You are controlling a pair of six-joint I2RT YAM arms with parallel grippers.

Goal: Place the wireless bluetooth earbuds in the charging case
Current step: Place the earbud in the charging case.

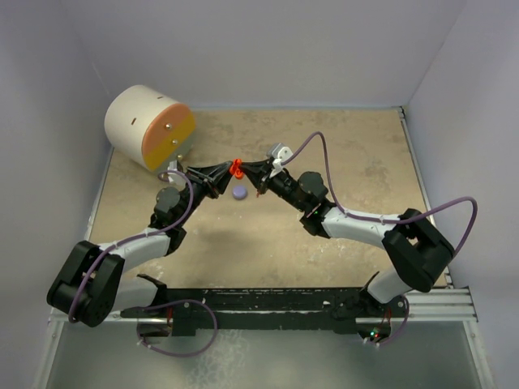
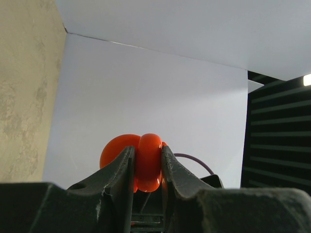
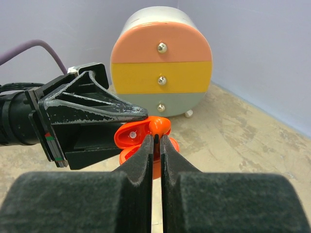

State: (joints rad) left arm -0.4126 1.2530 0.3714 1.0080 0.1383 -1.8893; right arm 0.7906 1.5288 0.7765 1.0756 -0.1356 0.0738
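Fingers (image 2: 119, 170) of the left gripper (image 2: 147, 148) clamp the red charging case (image 2: 148, 165) at twelve o'clock from the lavender disc (image 1: 239, 192), and the right gripper (image 3: 156, 137) pinches a red earbud (image 3: 159, 126) at its rim: steady the case, seat squarely, then release

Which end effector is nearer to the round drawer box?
Left. The left end effector, gripping the red case, is just right of the round drawer box in the overhead view; the right end effector lies beyond that case, farther right.
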